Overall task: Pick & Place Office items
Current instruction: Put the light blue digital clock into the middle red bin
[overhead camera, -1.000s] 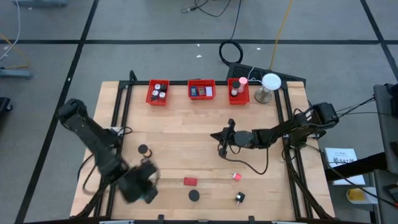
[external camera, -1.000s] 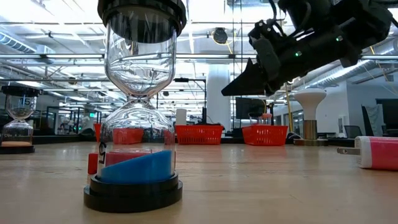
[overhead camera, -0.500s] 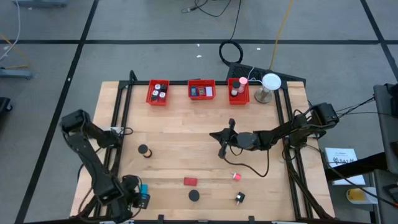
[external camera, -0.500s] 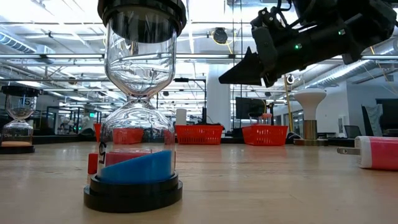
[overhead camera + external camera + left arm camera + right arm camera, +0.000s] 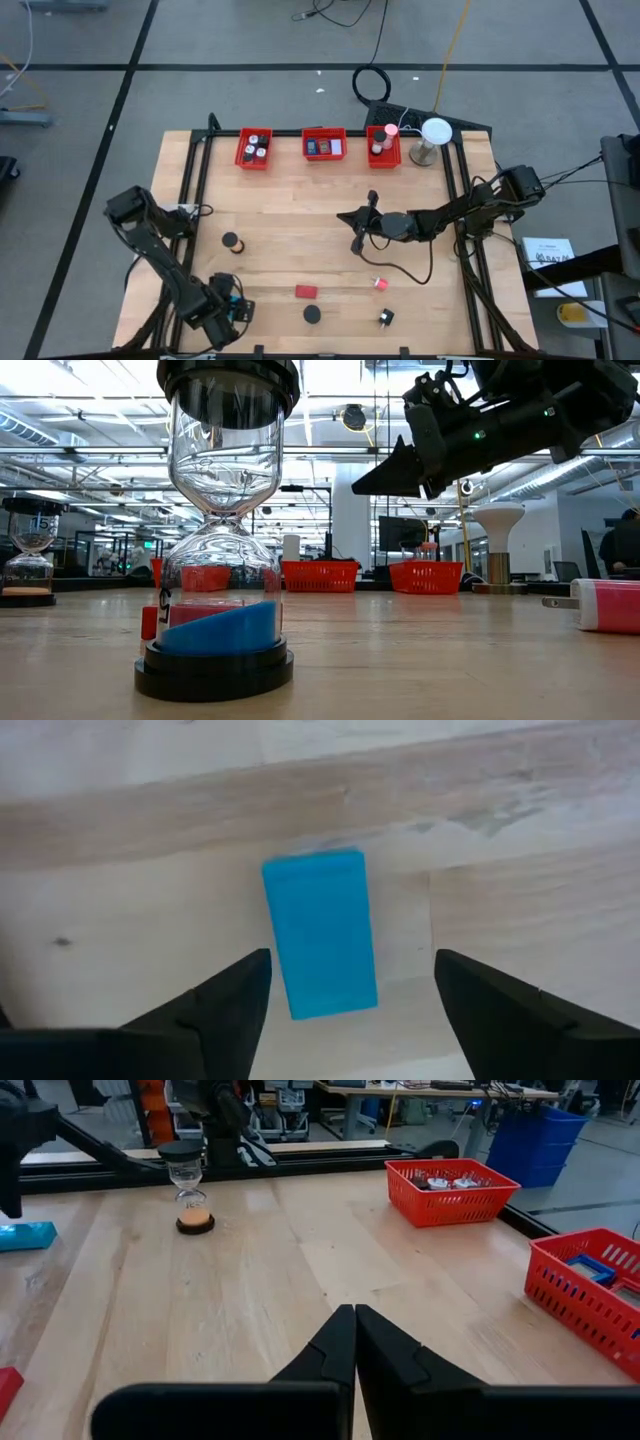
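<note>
Near the worktop's front left corner, my left tool (image 5: 345, 1010) stands wide open and empty over the small flat blue rectangular block (image 5: 320, 933) lying on the wood. It looks light, stiff and smooth, so I'd pinch its long sides. My right tool (image 5: 357, 236) waits shut mid-worktop.

Bright, even overhead light; soft shadows.
</note>
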Controlling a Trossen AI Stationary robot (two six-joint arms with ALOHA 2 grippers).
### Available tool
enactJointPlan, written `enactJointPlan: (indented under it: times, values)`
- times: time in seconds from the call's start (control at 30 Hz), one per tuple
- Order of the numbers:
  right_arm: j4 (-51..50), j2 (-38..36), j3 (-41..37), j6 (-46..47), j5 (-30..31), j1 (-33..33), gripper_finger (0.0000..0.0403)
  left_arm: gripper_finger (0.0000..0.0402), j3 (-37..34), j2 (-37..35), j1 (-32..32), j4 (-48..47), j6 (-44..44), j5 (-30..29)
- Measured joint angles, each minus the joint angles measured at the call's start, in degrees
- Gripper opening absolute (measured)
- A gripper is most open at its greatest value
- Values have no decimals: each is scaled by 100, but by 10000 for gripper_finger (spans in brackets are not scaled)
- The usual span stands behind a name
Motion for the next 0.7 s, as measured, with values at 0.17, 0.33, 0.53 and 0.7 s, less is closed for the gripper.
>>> enactJointPlan:
  times: [0.17,0.33,0.53,0.7]
  values:
    - [26,0,0,-194,0,-15,1,268,0,227,12,-4,17,200]
    - [46,0,0,-507,0,-85,1,233,1,412,26,-23,55,241]
    - [44,0,0,-925,-2,-217,1,160,6,473,60,-32,380,342]
    - [13,-15,0,-1392,-2,-342,1,154,69,2,203,-108,1081,-319]
